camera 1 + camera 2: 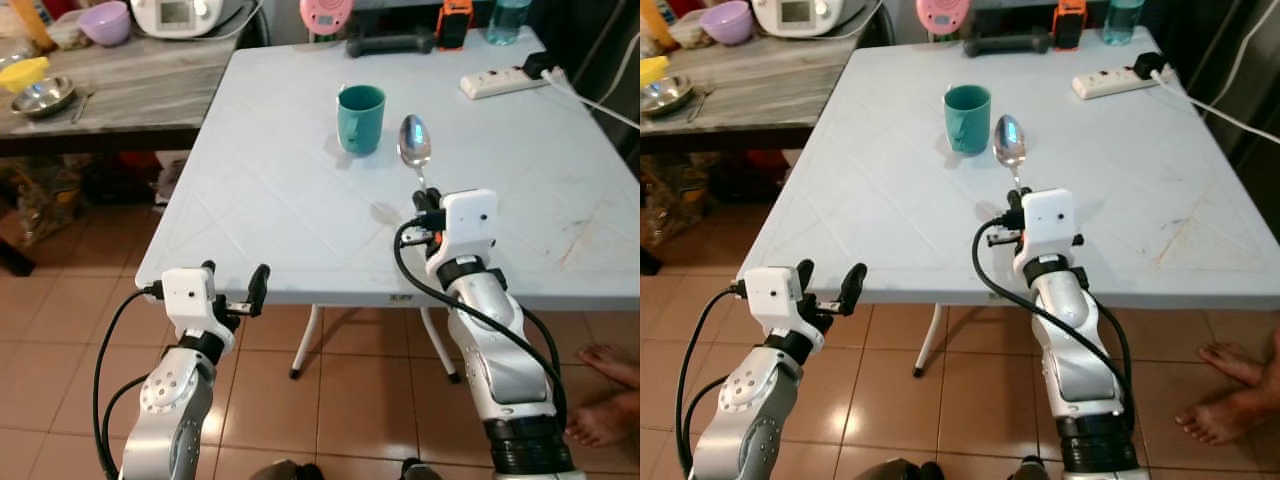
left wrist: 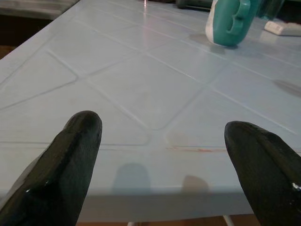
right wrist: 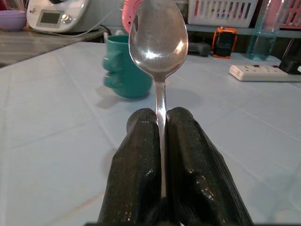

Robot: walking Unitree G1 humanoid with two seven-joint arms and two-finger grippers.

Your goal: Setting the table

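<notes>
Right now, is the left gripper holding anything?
No, the left gripper is open, with only the bare table between its fingers.

Mug [image 1: 360, 118] on table [image 1: 270, 200], spoon [image 1: 414, 143] just right of it, power strip [image 1: 498, 81] behind.

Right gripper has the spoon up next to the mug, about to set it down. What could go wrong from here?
The right gripper pinches only the thin handle of the spoon, so the spoon may twist or slip on release. Its bowl hangs close beside the teal mug; a forward reach could knock it. The left gripper sits open near the edge of the table and might bump it.
</notes>
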